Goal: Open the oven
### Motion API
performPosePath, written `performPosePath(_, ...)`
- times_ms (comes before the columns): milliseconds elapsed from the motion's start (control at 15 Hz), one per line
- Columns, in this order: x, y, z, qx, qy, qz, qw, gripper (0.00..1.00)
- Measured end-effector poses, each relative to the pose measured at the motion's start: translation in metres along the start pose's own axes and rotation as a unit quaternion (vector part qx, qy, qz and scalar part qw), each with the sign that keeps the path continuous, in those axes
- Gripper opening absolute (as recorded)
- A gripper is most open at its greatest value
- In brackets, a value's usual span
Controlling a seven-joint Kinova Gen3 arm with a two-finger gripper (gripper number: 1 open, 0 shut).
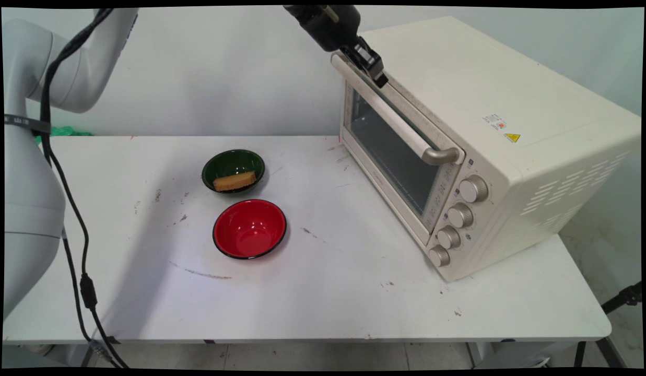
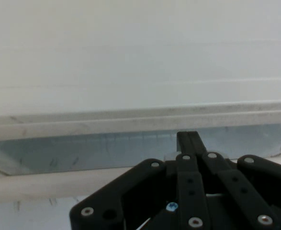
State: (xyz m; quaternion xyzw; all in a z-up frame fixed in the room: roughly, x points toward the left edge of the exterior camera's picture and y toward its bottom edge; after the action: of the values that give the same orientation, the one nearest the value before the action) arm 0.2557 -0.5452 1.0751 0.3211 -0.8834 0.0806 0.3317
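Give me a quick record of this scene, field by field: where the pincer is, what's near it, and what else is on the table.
pincer: black two-finger pincer at the top edge of the oven door, by the far end of its handle; fingers shut
oven: cream metal toaster oven with glass door shut, four silver knobs
handle: cream bar handle across the door's top
green bowl: dark green round bowl holding a tan bread slice
red bowl: empty red round bowl, in front of the green one
surface: white table
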Motion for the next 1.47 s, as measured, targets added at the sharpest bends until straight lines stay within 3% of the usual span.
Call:
performPosePath(800,-0.014,0.008,0.015,-0.008,-0.028,0.020,0.9994,0.00)
performPosePath(1467,-0.072,0.013,0.000,-0.008,-0.034,0.033,0.9988,0.00)
